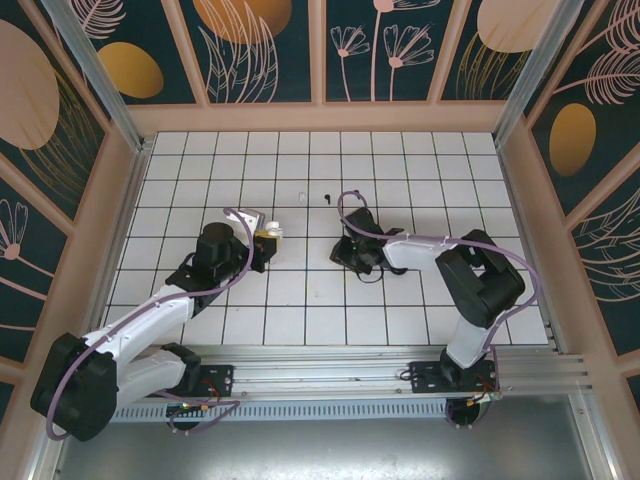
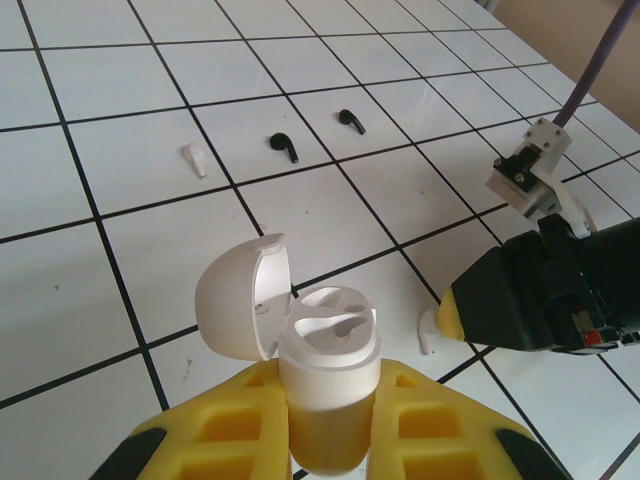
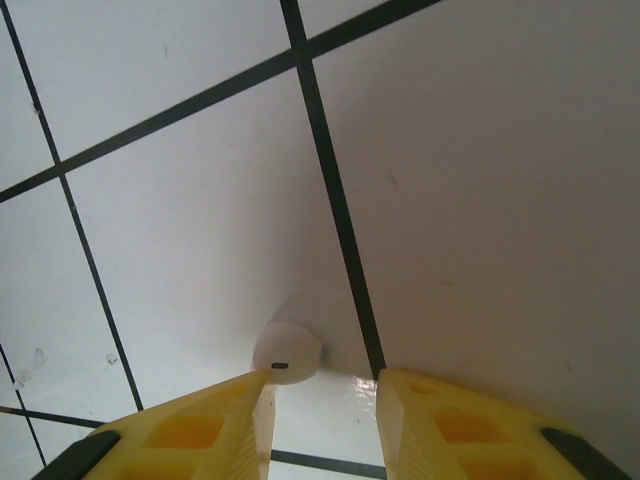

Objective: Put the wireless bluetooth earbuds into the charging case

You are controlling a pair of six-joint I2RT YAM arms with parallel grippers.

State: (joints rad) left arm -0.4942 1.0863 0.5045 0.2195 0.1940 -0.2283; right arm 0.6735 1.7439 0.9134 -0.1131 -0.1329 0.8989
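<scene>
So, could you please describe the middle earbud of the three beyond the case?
Start at the open white charging case in the left gripper. Beyond it, in the left wrist view, three tiny earbuds lie in a row on the tiles. Yours is the middle one: black, a white bud on its left, the other black bud on its right.

White tiled table (image 1: 400, 160), black grid lines; floral wall panels (image 1: 260, 50) stood around it. The left gripper (image 1: 268, 238) clasped a small white case (image 1: 275, 232). The right gripper (image 1: 348, 252) pointed down at the tiles. Beyond both lay a tiny black earbud (image 1: 328, 197), with a white speck (image 1: 303, 196) near it.
</scene>
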